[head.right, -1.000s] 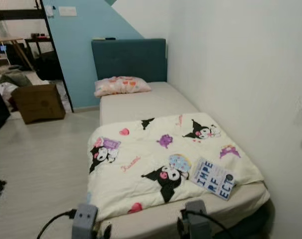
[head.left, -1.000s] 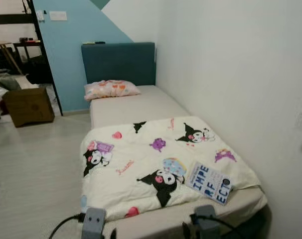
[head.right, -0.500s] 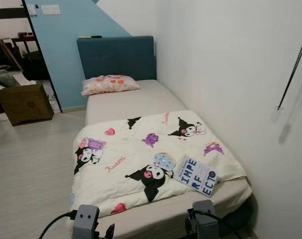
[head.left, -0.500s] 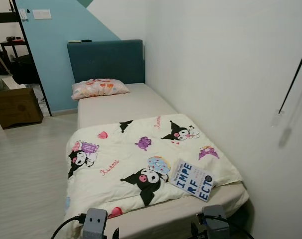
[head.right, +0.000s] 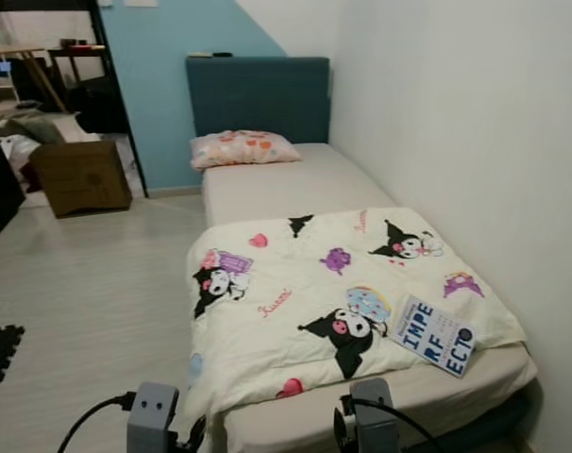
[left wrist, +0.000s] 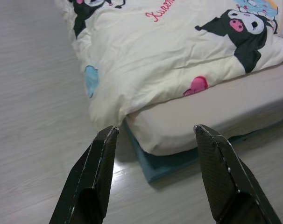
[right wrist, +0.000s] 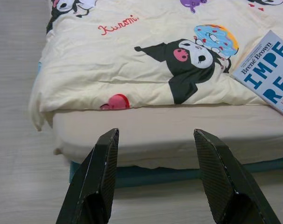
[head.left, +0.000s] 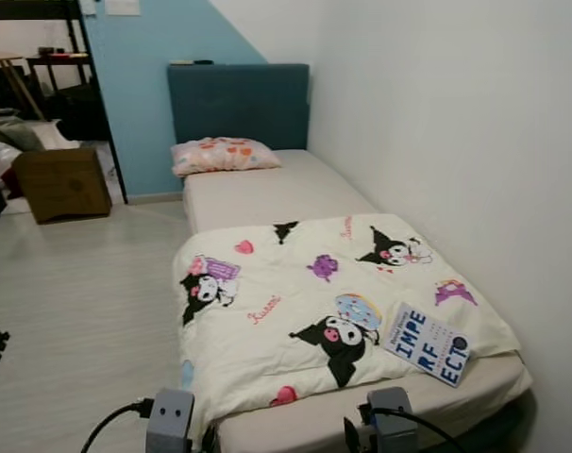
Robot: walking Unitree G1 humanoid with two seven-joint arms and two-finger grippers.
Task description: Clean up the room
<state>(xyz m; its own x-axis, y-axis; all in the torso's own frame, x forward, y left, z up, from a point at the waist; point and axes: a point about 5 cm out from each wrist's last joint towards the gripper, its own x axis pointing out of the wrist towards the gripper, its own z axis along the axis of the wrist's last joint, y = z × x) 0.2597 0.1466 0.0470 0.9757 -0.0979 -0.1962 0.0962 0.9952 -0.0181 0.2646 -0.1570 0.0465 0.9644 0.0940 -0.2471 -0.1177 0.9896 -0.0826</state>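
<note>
Our view has swung back left (the camera turned, nothing on the bed moved). The white-and-blue paperback book [head.left: 428, 343] lies on the cream cartoon-print duvet [head.left: 305, 311], near its foot corner. Left gripper [left wrist: 153, 179] and right gripper [right wrist: 153, 179] hang wide open, empty, short of the mattress.

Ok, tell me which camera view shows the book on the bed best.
The right eye view: the whole book lies on the blanket near the bed's foot. The left eye view shows it whole too. The right wrist view shows part, its title lettering large. The left wrist view catches a sliver.
</note>
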